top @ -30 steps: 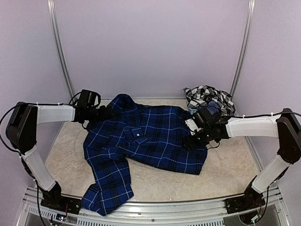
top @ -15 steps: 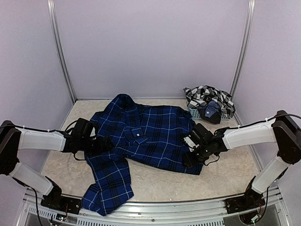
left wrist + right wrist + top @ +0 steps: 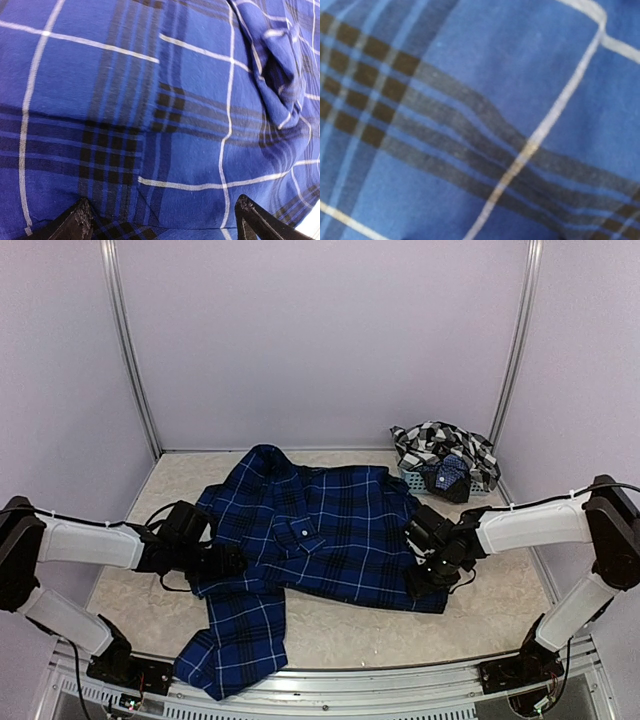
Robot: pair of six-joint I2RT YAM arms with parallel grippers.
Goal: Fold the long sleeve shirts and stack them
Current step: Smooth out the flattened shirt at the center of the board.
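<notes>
A navy blue plaid long sleeve shirt (image 3: 320,525) lies spread across the table, one sleeve (image 3: 235,640) trailing toward the near edge. My left gripper (image 3: 226,562) sits low at the shirt's left side. In the left wrist view its fingertips (image 3: 79,221) stand wide apart, open, with blue cloth (image 3: 150,100) right under them. At the shirt's near right corner, my right gripper (image 3: 424,578) presses down on the fabric. The right wrist view shows only blurred plaid cloth (image 3: 480,120), with its fingers hidden. A black-and-white checked shirt (image 3: 440,445) is heaped at the back right.
A small grey-blue mesh basket (image 3: 415,480) stands under the checked shirt at the back right corner. Pale walls with metal uprights enclose the table. Bare tabletop (image 3: 130,540) shows left of the shirt, and more (image 3: 480,610) at the near right.
My left arm swung from the collar at the back left down to the shirt's left side. My right gripper moved nearer along the right hem. The shirt's body shifted slightly.
</notes>
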